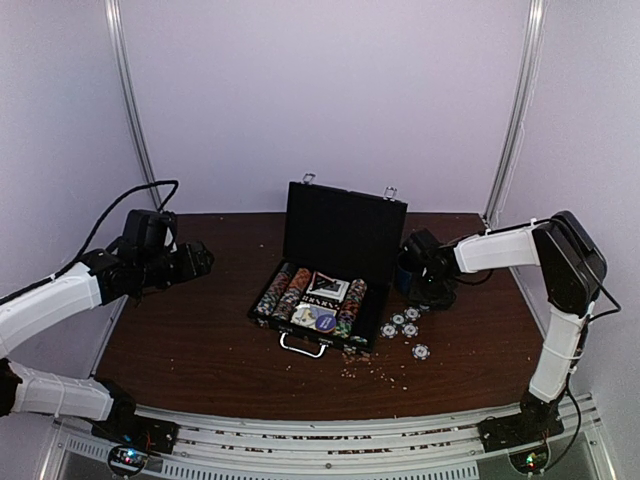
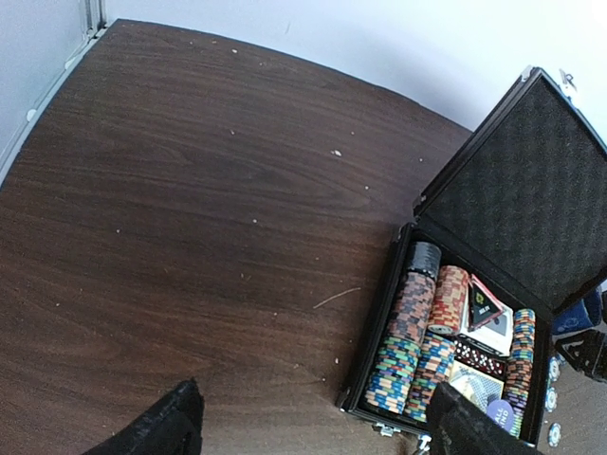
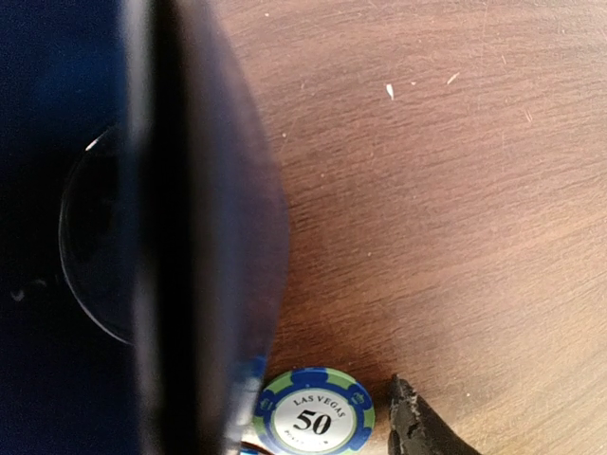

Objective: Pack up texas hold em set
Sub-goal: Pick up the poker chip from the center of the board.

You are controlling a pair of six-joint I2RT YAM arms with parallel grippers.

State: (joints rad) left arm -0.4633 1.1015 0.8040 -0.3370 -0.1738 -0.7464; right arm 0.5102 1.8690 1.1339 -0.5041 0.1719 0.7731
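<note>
Texas hold em set (image 1: 345,235) lies open mid table (image 1: 200,330), loose chips (image 1: 405,325) just right of it.
Left gripper (image 2: 313,398) spread wide, empty; only the right wrist view shows a chip marked 50 (image 3: 313,412) beside the blue cup (image 3: 76,190); whether the right gripper (image 1: 418,272) grips anything, cannot tell.

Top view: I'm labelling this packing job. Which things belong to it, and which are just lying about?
Belong to the job: case, packed chips, cards, loose chips.

Just lying about: blue cup, crumbs.
</note>
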